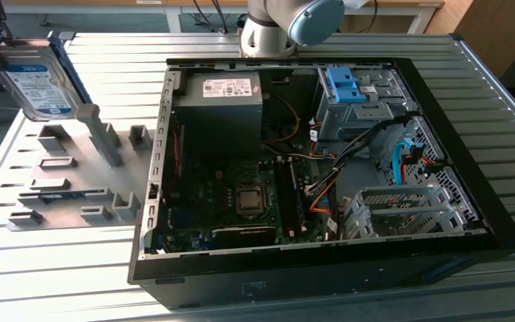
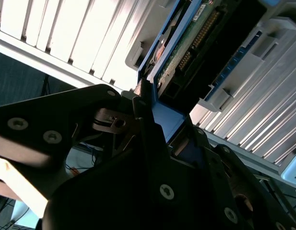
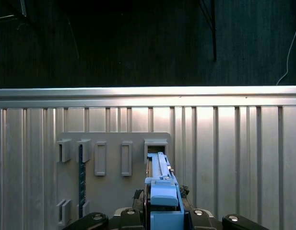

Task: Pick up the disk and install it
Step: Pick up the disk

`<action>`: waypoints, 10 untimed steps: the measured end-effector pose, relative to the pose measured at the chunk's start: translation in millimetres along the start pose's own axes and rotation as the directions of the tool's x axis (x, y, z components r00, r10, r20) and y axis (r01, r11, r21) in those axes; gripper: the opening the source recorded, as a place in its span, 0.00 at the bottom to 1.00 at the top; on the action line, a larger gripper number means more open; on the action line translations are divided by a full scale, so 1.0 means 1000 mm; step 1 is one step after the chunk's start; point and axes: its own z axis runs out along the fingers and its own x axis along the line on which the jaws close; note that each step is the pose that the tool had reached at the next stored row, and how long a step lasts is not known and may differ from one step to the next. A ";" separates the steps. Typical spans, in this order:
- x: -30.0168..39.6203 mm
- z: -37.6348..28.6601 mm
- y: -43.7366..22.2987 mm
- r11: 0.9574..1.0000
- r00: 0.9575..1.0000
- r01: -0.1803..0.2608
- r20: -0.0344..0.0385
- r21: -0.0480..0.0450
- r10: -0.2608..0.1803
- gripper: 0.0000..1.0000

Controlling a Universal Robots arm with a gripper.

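At the near edge of the slatted metal bench (image 1: 61, 275) lies an open black computer case (image 1: 329, 267), its side panel off. Just inside its near wall sits a silver drive cage (image 1: 401, 211), on the exterior view's right. The motherboard (image 1: 239, 194) lies to the cage's left, and a tangle of orange and black cables (image 1: 329, 176) runs between the 2. Farther in, a large grey power-supply box (image 1: 226, 107) fills the case's far-left corner. A bare blue plastic latch (image 1: 342, 84) sits on a bay near the far wall.

Beside the case, toward the bench's left edge in the exterior view, a grey rack (image 1: 70, 181) of upright holders rests flat on the slats.

Over the rack's far end, by the bench's far-left corner, the disk (image 1: 35, 82) stands upright. Its white-and-blue label faces the exterior camera and its blue carrier frame runs down its sides. Whether its lower edge touches the rack or hangs clear cannot be told.

The gripper (image 2: 164, 120) is clamped on the disk. In the second wrist view its dark fingers (image 2: 144, 108) press against the blue frame, with the disk's green circuit-board face beyond them. In the first wrist view the disk is seen edge-on, rising from between the fingers in line with 1 of the rack's slots (image 3: 156, 146).

At the bench's far edge, behind the case, stands the arm (image 1: 275, 27).
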 end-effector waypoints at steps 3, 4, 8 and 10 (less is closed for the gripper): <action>0.0000 -0.0020 0.0000 1.000 1.000 0.000 0.000 0.000 0.000 0.37; 0.0000 -0.0027 0.0000 1.000 1.000 0.000 0.000 0.000 0.000 0.37; 0.0001 -0.0052 -0.0001 1.000 1.000 0.000 0.000 0.000 0.000 0.37; 0.0000 -0.0066 -0.0001 1.000 1.000 0.000 0.000 0.000 0.000 0.37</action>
